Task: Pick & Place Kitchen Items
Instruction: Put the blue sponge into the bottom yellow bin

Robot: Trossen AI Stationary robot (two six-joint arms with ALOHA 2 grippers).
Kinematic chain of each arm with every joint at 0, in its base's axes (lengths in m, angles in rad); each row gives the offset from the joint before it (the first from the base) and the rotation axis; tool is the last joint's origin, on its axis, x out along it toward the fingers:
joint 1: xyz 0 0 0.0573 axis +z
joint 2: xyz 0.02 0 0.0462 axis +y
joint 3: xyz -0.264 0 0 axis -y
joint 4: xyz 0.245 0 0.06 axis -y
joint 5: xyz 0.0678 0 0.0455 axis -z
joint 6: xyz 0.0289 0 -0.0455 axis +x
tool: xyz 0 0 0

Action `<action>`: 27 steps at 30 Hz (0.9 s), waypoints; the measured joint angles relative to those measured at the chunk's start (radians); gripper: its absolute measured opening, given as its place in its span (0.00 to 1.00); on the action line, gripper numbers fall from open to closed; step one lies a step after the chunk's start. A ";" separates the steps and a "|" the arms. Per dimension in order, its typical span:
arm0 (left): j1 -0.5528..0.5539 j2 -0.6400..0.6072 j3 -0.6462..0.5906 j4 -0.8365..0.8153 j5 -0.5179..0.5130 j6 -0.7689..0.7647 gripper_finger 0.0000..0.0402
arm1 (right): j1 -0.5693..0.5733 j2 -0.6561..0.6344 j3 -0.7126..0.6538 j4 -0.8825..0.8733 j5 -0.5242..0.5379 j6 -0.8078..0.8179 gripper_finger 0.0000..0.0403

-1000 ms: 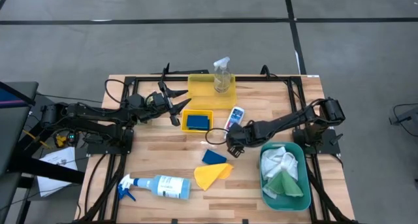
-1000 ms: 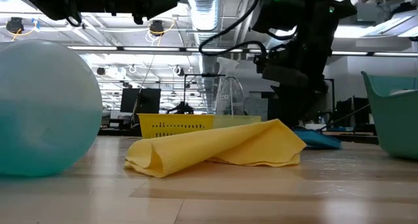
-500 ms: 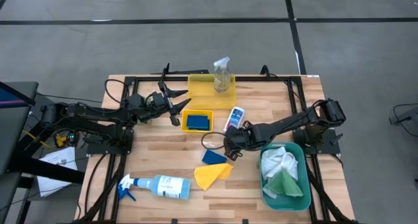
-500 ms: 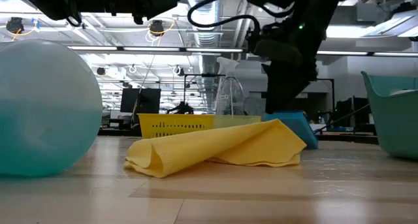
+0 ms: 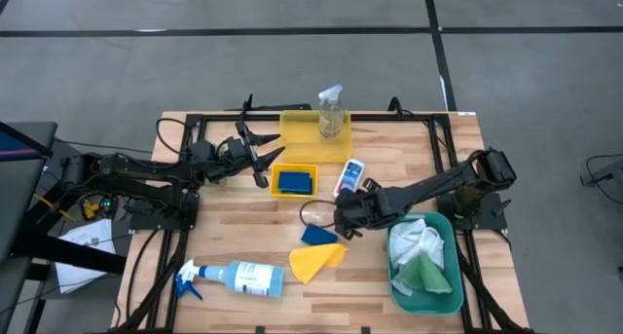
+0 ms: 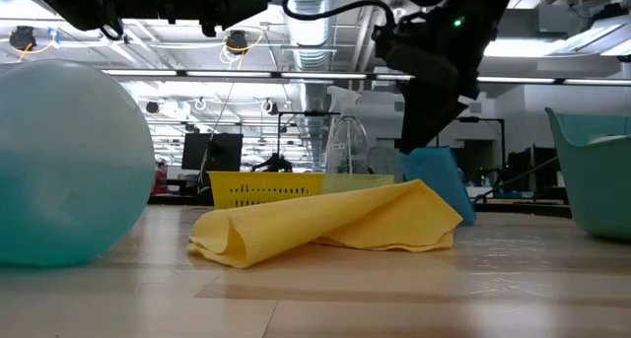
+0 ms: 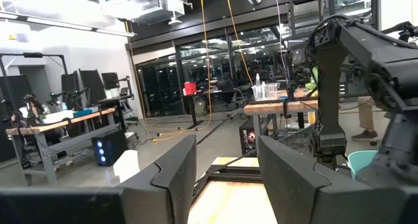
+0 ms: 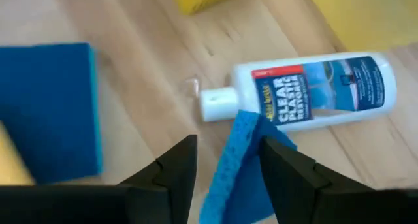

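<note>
We judge the lift step underway: the right gripper (image 5: pixel 348 220) grips a blue sponge (image 8: pixel 243 160) by its edge, just beside the teal bin (image 5: pixel 446 293). Next, carry it binward (left gripper (image 5: pixel 261 159) idle, parted, empty).

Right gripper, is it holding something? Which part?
Yes. The right gripper pinches a blue rectangular sponge by one edge, lifted off the table. The left gripper holds nothing.

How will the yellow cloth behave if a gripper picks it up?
The yellow cloth lies in soft rolled folds, so it is probably floppy and would drape. It looks thin, likely light. It touches the blue sponge, which might shift with it.
</note>
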 joint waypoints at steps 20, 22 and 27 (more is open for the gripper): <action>0.000 0.000 0.000 0.000 0.000 0.000 0.40 | 0.019 0.001 0.004 -0.105 -0.068 0.082 0.39; 0.000 0.000 0.000 0.000 0.000 0.000 0.40 | 0.040 0.019 0.004 -0.070 -0.082 0.077 0.39; 0.000 0.000 0.000 -0.001 0.000 0.000 0.40 | 0.077 0.082 0.004 -0.046 -0.137 0.096 0.39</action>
